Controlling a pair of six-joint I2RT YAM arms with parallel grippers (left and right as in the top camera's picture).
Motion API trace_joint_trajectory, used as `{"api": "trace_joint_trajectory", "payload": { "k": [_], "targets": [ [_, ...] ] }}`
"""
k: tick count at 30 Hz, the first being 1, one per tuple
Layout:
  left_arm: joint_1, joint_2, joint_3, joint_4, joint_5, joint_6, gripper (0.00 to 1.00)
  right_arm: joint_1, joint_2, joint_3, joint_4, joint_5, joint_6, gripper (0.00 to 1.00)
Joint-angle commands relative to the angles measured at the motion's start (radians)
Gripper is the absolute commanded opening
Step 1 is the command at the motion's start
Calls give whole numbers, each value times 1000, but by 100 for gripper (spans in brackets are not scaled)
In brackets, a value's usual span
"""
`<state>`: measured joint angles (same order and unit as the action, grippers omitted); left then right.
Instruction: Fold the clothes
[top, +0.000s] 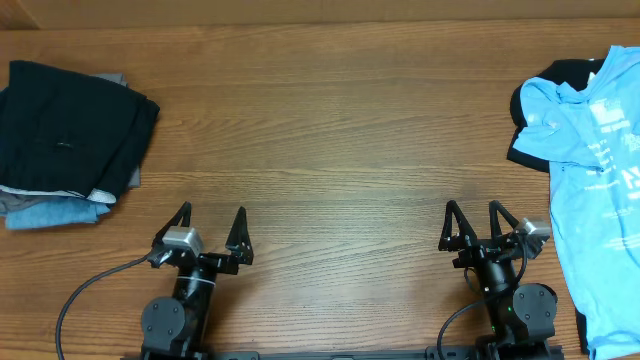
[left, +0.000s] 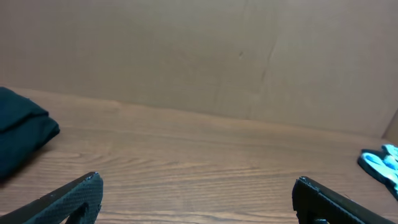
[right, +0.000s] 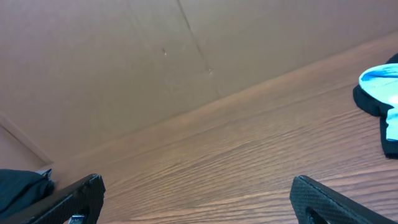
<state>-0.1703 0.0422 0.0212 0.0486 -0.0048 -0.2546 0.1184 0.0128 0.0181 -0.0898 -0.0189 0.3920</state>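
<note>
**A:** We've got the blue T-shirt (top: 598, 170) lying unfolded at the right edge of the table (top: 340, 130). It's partly out of the overhead view, and a black piece (top: 528, 110) pokes out from under its far end.

**B:** And its long axis?

**A:** It runs far to near, roughly in line with the way our arms point. So the shirt lies off to the right of our right gripper (top: 472, 207), close by, with its near half alongside that arm. The jaws are spread wide with nothing between them.

**B:** And the left gripper (top: 213, 211)?

**A:** Same there: gaping and empty. It's well apart from the shirt, with the whole middle of the table in between.

**B:** What about the stack (top: 70, 130) on the far left?

**A:** Black on top, grey and blue beneath, and it looks folded to us. It sits beyond the left gripper and off to its left.

**B:** So we'd call the right arm the nearer one for the shirt.

**A:** Agreed. It's a sideways reach to the right, and we'd probably need to draw the shirt toward the middle so both arms can work on it.
</note>
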Motion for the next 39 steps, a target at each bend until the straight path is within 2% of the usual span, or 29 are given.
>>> {"api": "trace_joint_trajectory", "payload": {
  "k": [1, 6, 9, 15, 39],
  "targets": [
    [37, -39, -17, -17, -29, 19, 100, -3, -9, -10, 8, 2, 2, 100],
    [90, -39, -17, -128, -21, 26, 100, -3, -9, -10, 8, 2, 2, 100],
    [101, -39, -16, -126, 27, 125, 100, -3, -9, -10, 8, 2, 2, 100],
    [106, -39, -16, -124, 57, 238, 100, -3, -9, -10, 8, 2, 2, 100],
    [106, -39, -16, -123, 46, 233, 100, -3, -9, -10, 8, 3, 2, 100]
  ]
}}
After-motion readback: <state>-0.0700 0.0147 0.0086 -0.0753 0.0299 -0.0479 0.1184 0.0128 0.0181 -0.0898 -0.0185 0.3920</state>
